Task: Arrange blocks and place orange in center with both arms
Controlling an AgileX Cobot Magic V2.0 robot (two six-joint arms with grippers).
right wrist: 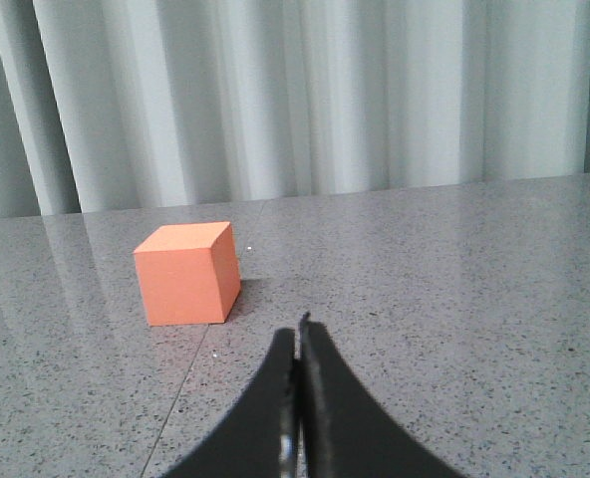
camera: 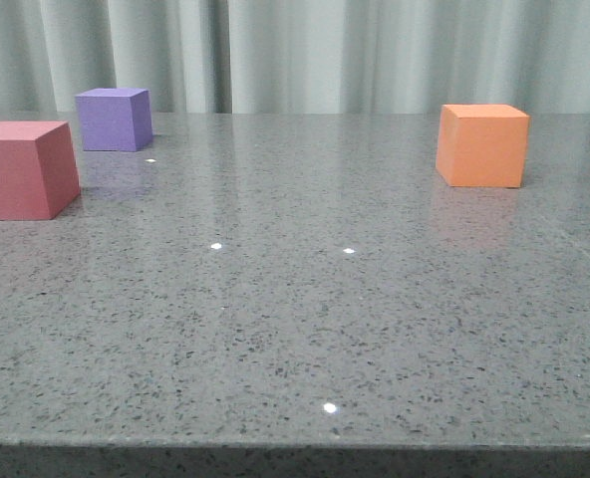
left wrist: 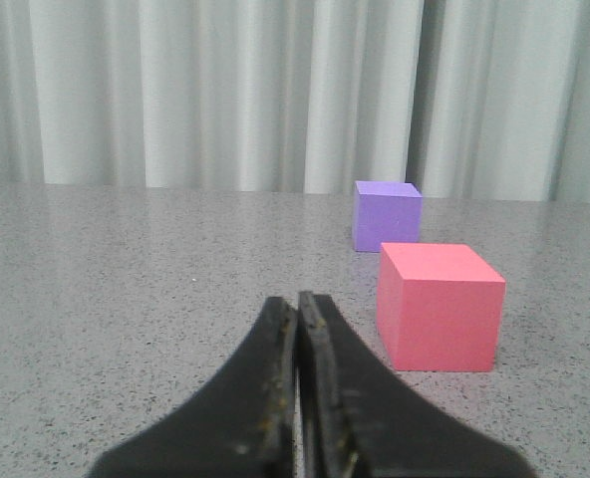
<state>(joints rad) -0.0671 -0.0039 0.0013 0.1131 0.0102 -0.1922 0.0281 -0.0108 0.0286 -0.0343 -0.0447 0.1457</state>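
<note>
Front view shows us nothing arranged: matte orange cube [camera: 482, 145] sits right, red-pink cube [camera: 23, 169] and purple cube [camera: 115, 119] left; both tools [left wrist: 298, 299] [right wrist: 301, 321] pressed together, empty.

Red-pink cube [camera: 24, 169] cropped at left edge

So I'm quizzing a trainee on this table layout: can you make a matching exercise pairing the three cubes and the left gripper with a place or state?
1. matte orange cube
2. matte purple cube
3. matte red-pink cube
4. left gripper

A. far left, near the curtain
B. shut, holding nothing
C. right side, alone
D. left edge, in front of purple

Pairs: 1-C, 2-A, 3-D, 4-B
</note>
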